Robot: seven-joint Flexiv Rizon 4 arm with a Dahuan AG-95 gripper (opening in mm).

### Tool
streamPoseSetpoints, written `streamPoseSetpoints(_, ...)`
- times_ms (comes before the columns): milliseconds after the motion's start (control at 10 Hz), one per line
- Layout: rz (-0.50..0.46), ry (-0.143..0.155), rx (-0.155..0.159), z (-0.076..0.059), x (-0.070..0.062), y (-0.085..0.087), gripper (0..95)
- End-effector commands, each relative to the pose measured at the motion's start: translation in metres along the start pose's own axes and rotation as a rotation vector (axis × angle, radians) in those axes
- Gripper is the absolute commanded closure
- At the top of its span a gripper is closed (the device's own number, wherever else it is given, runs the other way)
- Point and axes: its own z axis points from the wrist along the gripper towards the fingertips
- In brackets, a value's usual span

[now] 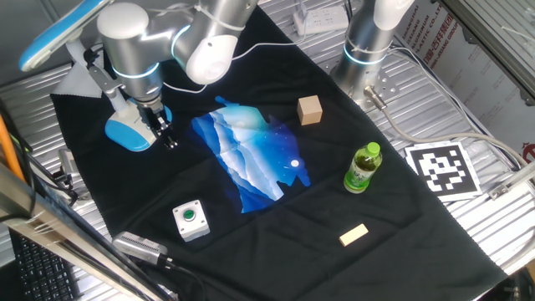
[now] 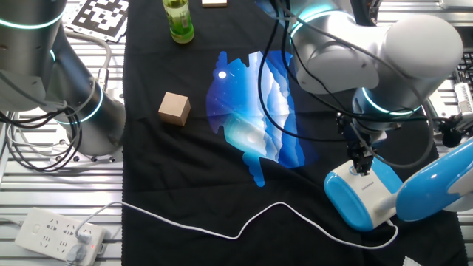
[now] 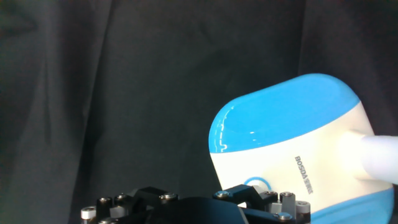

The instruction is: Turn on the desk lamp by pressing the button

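The desk lamp stands at the left of the black cloth, with its blue-and-white oval base [image 1: 127, 131] under my hand and its long flat blue-edged head [image 1: 57, 35] raised at the upper left. My gripper [image 1: 165, 134] points down at the base's right end. In the other fixed view the fingertips [image 2: 361, 167] sit at or just above the base's white top [image 2: 358, 193]. The hand view shows the base [image 3: 280, 140]. It also shows part of the button [image 3: 258, 183], a blue-ringed circle half hidden behind the hand's dark body. No view shows the gap between the fingertips.
A green push-button in a white box [image 1: 191, 219], a wooden cube [image 1: 309, 109], a green bottle [image 1: 363, 167] and a small wooden bar [image 1: 354, 235] lie on the cloth around a blue picture mat [image 1: 251, 155]. The lamp's white cable [image 2: 222, 229] runs to a power strip [image 2: 55, 235].
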Motion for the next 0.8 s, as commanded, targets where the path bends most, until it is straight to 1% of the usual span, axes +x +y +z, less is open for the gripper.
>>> streamPoseSetpoints(100, 0.000, 0.000, -0.002, 0.0010, -0.0007, -0.0001, 0.0)
streamPoseSetpoints(800, -0.002, -0.003, -0.004, 0.0045, -0.0020, -0.0021, 0.0)
